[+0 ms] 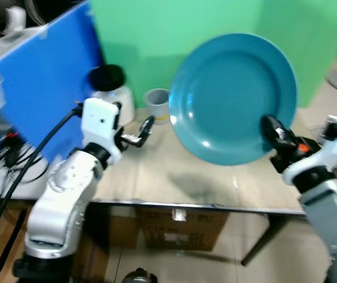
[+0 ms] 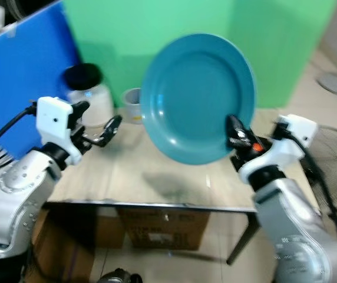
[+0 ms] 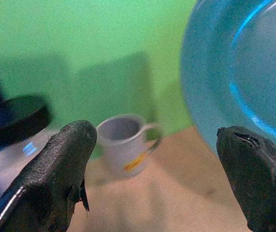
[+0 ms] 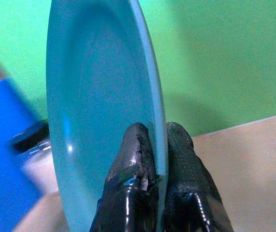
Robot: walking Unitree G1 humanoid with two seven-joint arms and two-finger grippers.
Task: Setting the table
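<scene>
A teal plate (image 1: 233, 97) is held upright above the worktop (image 1: 174, 177), clamped at its rim by the right tool (image 4: 158, 145); the left tool (image 3: 152, 179) is spread apart near a grey mug (image 3: 126, 145).

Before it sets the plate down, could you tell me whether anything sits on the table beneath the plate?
Nothing visible does. The right gripper holds the blue plate upright above bare table; the mug and jar stand farther back, and the open left gripper hovers beside.
</scene>
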